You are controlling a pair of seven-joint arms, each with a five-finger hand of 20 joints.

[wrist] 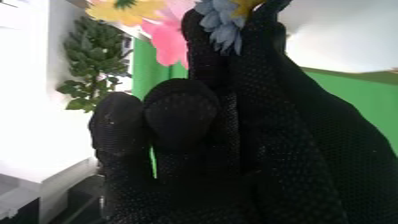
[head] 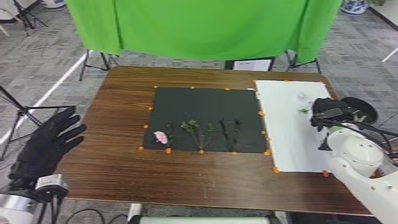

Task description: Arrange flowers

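"Right, starting from the left side: what is the pose there?"

"The left arm enters at the near left corner. The left hand (head: pixel 49 145) is raised beside the table (head: pixel 120 125), open, its fingers straight and spread apart, pointing forward and slightly inward. It has hold of nothing."

"And the work surface?"

"On the black mat (head: pixel 209 107), near its left front corner, lies a pink flower (head: pixel 161 137). To the right of it are leafy stems (head: pixel 191 127), then thin dark stems (head: pixel 229 135)."

"Continue to the right."

"A white sheet (head: pixel 284 130) lies alongside the mat. The right arm comes in from the near right corner and slants forward and inward, bringing the right hand (head: pixel 329 110) over the sheet's outer side, next to a dark round object (head: pixel 360 108)."

"State of that hand?"

"It is mostly closed. In the right wrist view, a blue-grey flower (wrist: pixel 220 22) is against the glove; whether it is gripped, I cannot tell. A pink bloom (wrist: pixel 167 42) is just beside it, and a yellow flower (wrist: pixel 124 11) beside that."
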